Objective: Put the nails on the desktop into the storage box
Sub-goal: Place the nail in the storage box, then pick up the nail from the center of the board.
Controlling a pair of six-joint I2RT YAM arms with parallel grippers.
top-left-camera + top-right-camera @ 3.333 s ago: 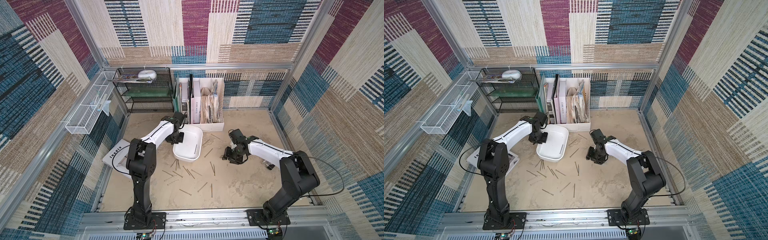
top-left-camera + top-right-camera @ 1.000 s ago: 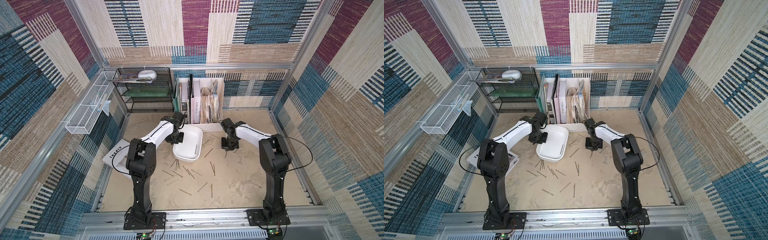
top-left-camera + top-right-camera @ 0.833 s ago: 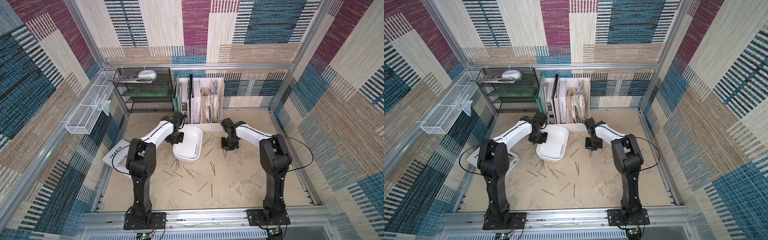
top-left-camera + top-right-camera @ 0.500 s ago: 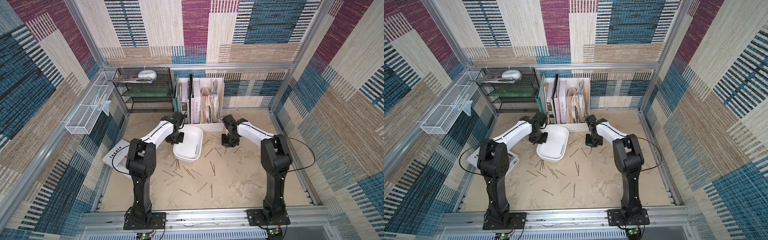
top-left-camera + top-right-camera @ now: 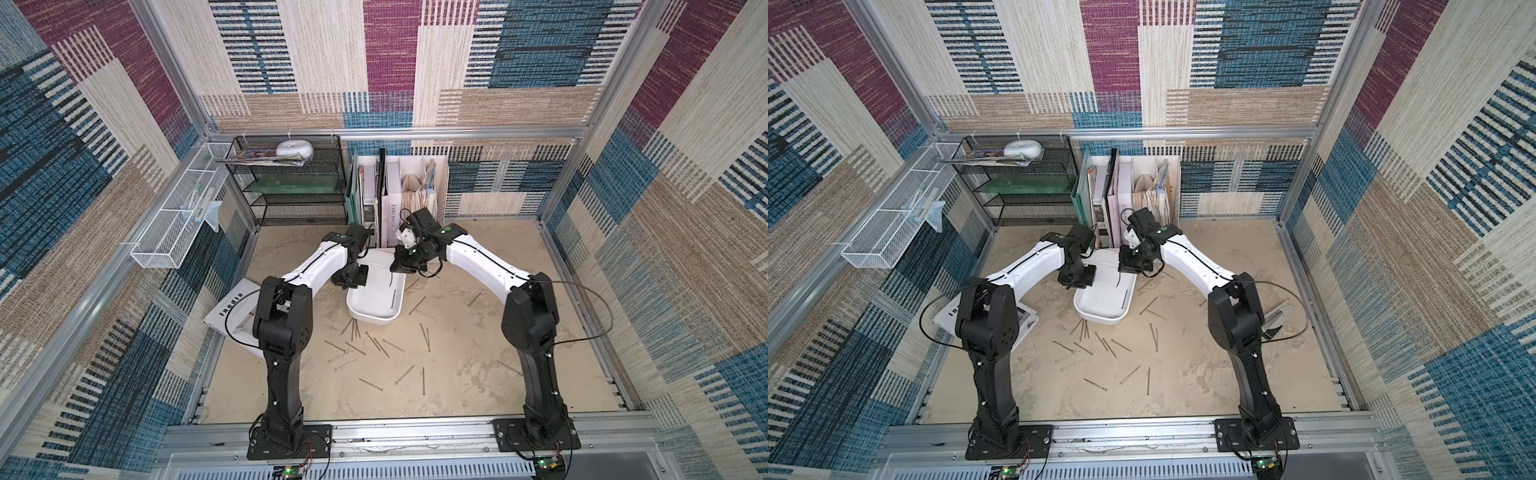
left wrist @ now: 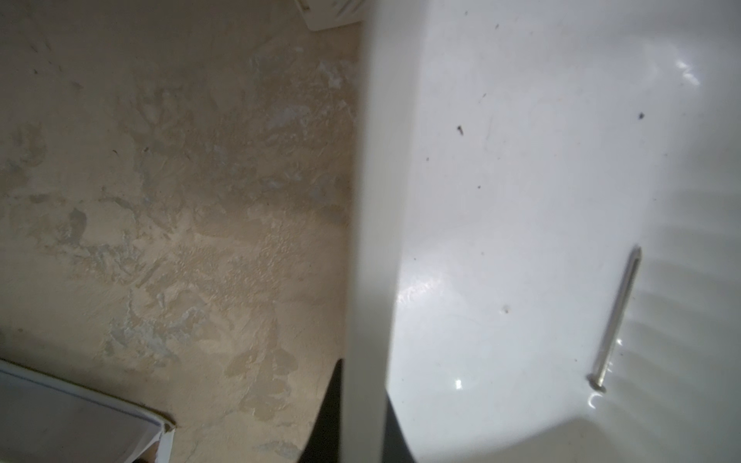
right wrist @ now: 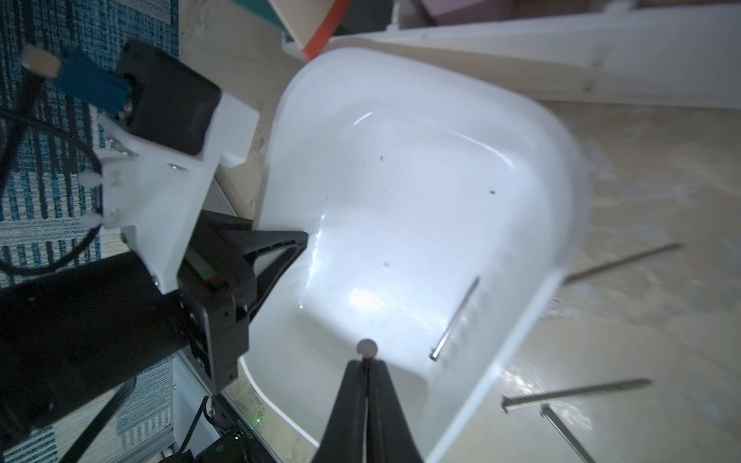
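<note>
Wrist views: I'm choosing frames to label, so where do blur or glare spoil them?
Left wrist view: the box rim up close is soft and shadowed, the nail inside sharp. Right wrist view: one box wall smears, glare on its floor.

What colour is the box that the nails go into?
The storage box is plain glossy white. The right wrist view shows it best.

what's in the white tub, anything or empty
Not empty: one nail lies on the storage box floor. The shut right end effector holds a second nail over it.
</note>
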